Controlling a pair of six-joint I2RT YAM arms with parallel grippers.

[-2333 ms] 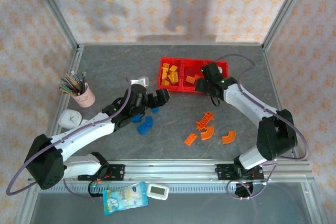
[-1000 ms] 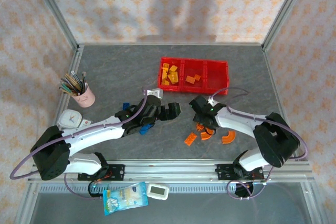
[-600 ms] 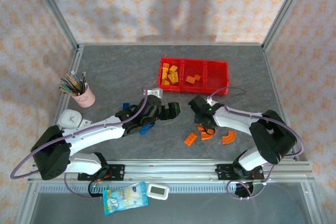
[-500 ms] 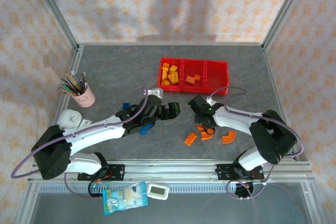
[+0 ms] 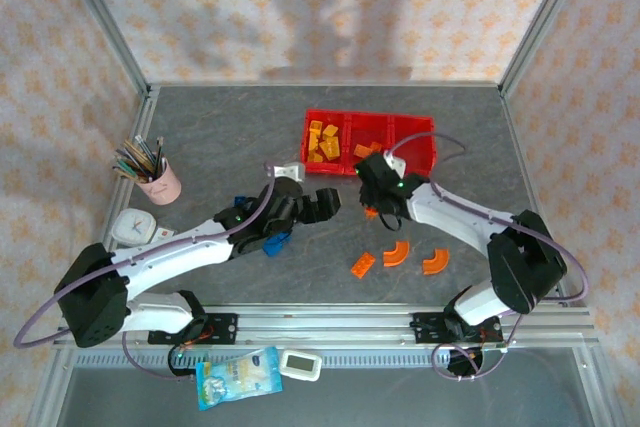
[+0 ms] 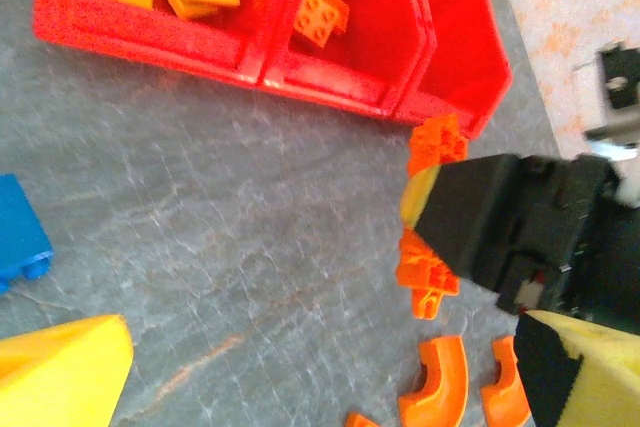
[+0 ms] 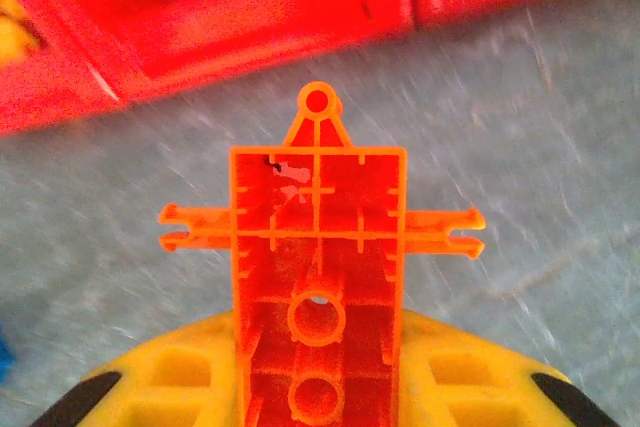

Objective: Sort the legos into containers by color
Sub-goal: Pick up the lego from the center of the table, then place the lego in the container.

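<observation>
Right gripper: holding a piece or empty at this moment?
Holding: shut on an orange lego. The right wrist view shows the piece clamped between the yellow fingers of the right gripper.

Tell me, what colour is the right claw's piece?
The piece is orange, clearest in the right wrist view.

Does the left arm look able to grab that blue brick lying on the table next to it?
Probably yes. The left claw is open and empty, and the blue brick lies bare on the table close beside it, with nothing between them. The claw would need to swing over first.
</observation>
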